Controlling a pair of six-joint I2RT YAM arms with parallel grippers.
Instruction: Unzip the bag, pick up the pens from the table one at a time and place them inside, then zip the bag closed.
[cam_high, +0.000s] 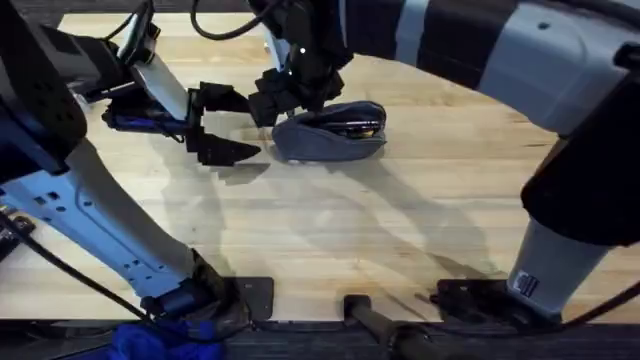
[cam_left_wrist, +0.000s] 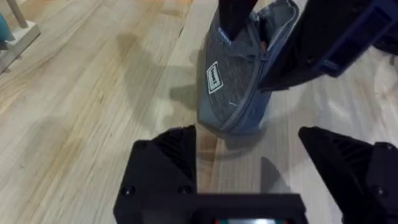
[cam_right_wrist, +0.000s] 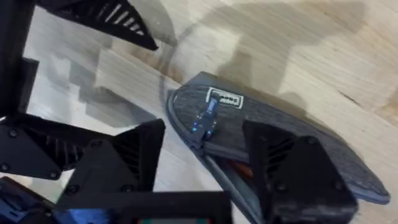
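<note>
At upper centre, the right end effector (cam_high: 290, 95) straddles the bag (cam_high: 330, 132), jaws wide around its zipper end, while the left end effector (cam_high: 215, 125) waits open beside it.

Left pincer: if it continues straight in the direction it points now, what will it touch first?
Most likely the bag. In the left wrist view the open left pincer faces the bag's near end across bare table, nothing between. The right pincer sits at the bag's top, farther along, though depth is uncertain.
</note>
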